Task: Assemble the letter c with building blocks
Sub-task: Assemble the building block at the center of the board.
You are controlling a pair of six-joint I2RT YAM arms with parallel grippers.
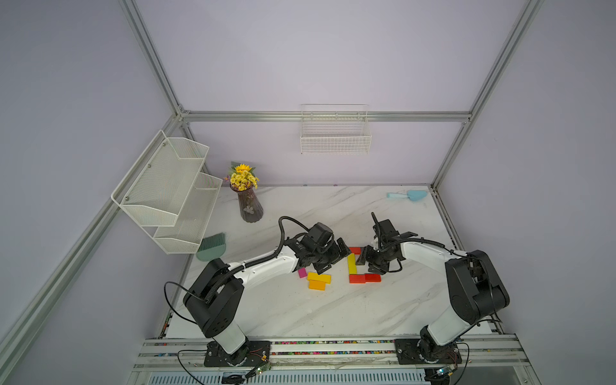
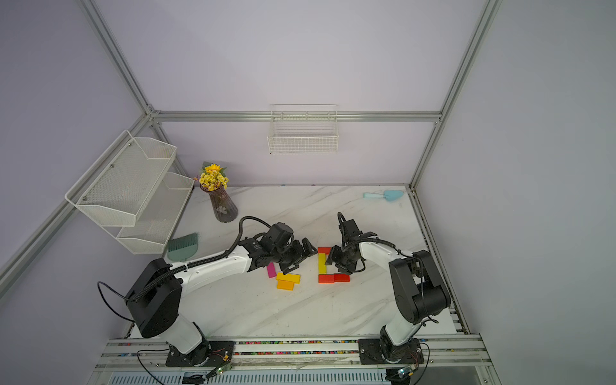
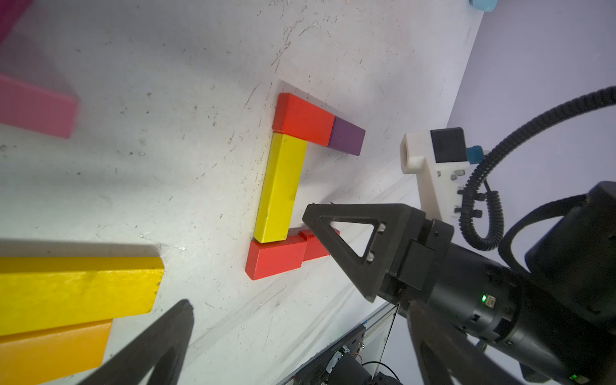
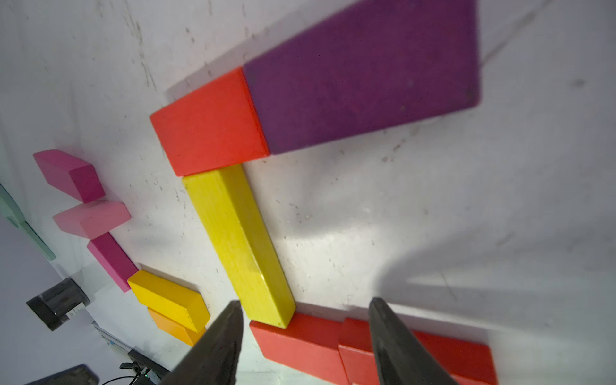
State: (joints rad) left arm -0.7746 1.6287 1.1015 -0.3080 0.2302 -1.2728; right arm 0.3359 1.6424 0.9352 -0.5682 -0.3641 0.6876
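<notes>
Building blocks form a C in the middle of the table: a red block (image 1: 355, 250) and a dark purple one (image 3: 346, 136) at the far side, a long yellow one (image 1: 351, 263) as the spine, two red ones (image 1: 365, 278) at the near side. My right gripper (image 4: 304, 305) hovers open over the yellow-red corner, holding nothing. My left gripper (image 1: 335, 257) stands wide open just left of the C, empty. Loose magenta (image 1: 302, 272), yellow (image 1: 319, 277) and orange (image 1: 316, 285) blocks lie beside it. A light pink block (image 4: 90, 218) shows in the right wrist view.
A vase of yellow flowers (image 1: 250, 206) stands at the back left, with a green brush (image 1: 211, 248) and a white mesh shelf (image 1: 166, 190) beside it. A light blue scoop (image 1: 408, 195) lies at the back right. A wire basket (image 1: 335, 133) hangs on the rear wall.
</notes>
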